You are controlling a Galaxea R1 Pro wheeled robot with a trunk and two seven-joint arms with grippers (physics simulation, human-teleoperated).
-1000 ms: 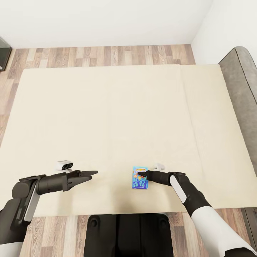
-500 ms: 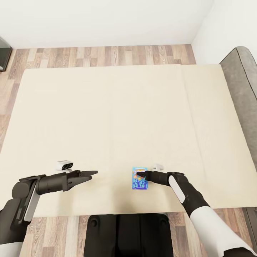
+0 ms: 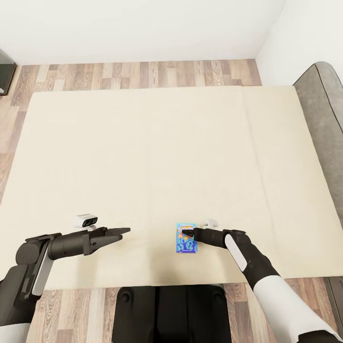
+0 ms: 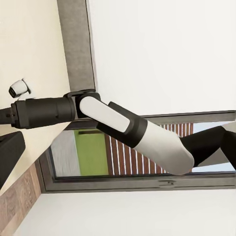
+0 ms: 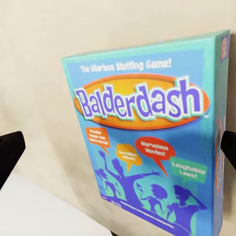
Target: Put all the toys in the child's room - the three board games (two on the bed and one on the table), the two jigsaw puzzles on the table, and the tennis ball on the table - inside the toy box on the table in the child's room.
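Observation:
A small blue board game (image 3: pixel 186 239), lettered Balderdash, lies flat near the front edge of the cream bed (image 3: pixel 143 152). My right gripper (image 3: pixel 185 233) reaches in from the right, its tips over the box's upper part. In the right wrist view the box (image 5: pixel 142 142) lies between the gripper's (image 5: pixel 120 147) two black fingers, which stand apart at either side, open. My left gripper (image 3: pixel 123 232) hovers open above the mattress well to the left of the box, pointing toward it and holding nothing.
A grey headboard (image 3: pixel 324 124) borders the bed on the right. Wood plank floor (image 3: pixel 143 74) and white walls lie beyond the far edge. My dark base (image 3: pixel 171 309) stands against the front edge. A window (image 4: pixel 93 162) shows behind my right arm (image 4: pixel 113 118).
My right gripper has edged slightly left over the blue box. The left arm and the box have stayed in place.

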